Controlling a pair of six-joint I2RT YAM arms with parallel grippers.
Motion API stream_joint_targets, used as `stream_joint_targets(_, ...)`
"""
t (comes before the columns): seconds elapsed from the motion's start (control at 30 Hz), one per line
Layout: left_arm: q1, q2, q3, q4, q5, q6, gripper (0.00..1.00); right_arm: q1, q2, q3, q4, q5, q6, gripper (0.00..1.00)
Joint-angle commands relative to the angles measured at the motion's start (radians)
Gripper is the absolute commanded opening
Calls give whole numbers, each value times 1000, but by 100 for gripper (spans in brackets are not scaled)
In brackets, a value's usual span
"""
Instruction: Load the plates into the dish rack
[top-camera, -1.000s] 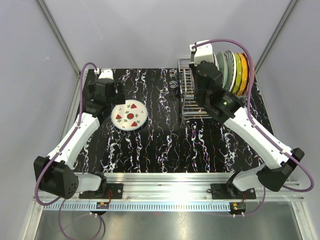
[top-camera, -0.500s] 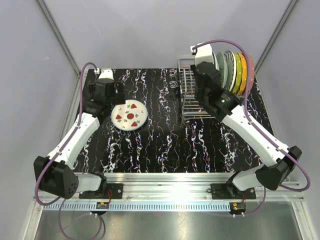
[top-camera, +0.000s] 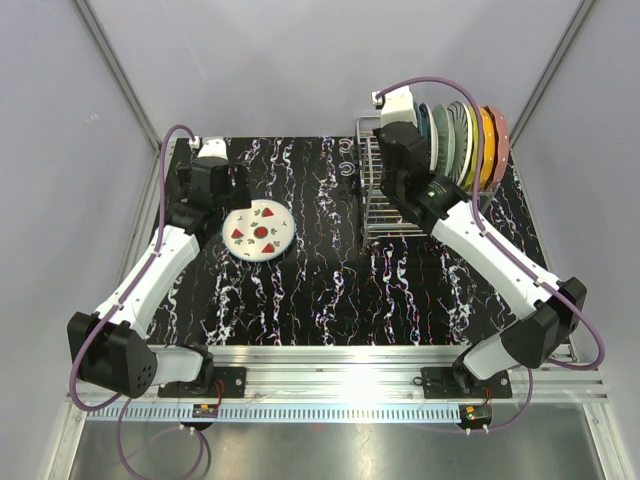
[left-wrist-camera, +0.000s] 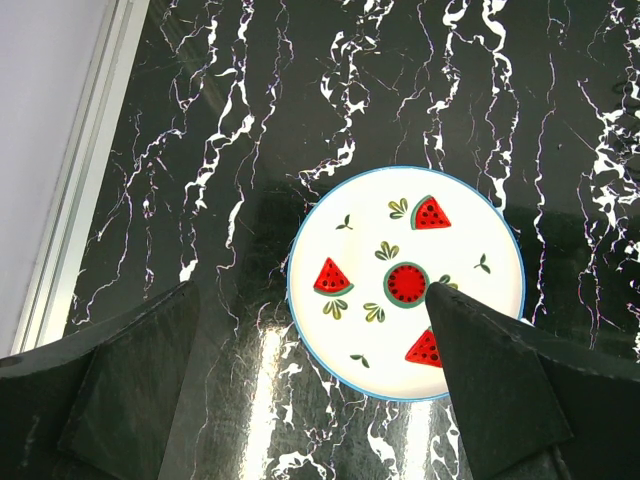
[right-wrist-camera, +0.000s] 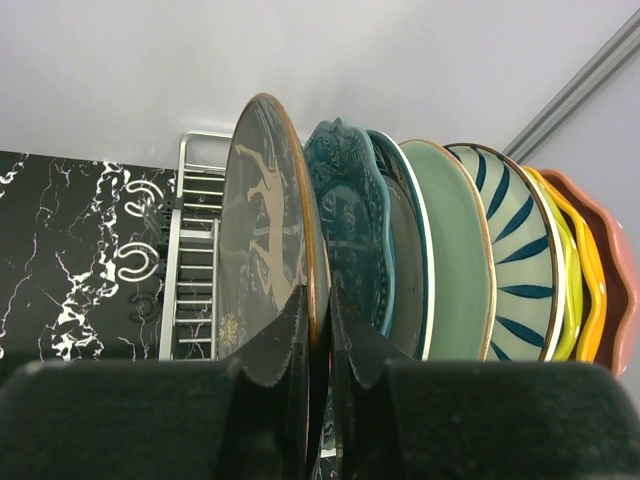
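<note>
No lettering, brand, number or sign was legible in any view. The white plate (left-wrist-camera: 400, 240) under the left claw (left-wrist-camera: 310, 290) carried only painted watermelon slices and green leaves. The dark plate (right-wrist-camera: 265, 220) pinched in the right claw (right-wrist-camera: 315, 300) bore a pale drawn figure and no words.

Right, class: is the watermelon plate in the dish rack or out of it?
Out. The watermelon plate lies flat, face up, on the table, left of the dish rack where other plates stand on edge.
</note>
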Motion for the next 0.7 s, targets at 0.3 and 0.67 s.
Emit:
stream_joint_targets(0.3,5,-2,-1,44,24,0,99,-62,25,57,103,-76,64,0)
stream_joint_targets(0.67,5,3,2,40,32,3,99,-78,42,66,75,-122,107,10)
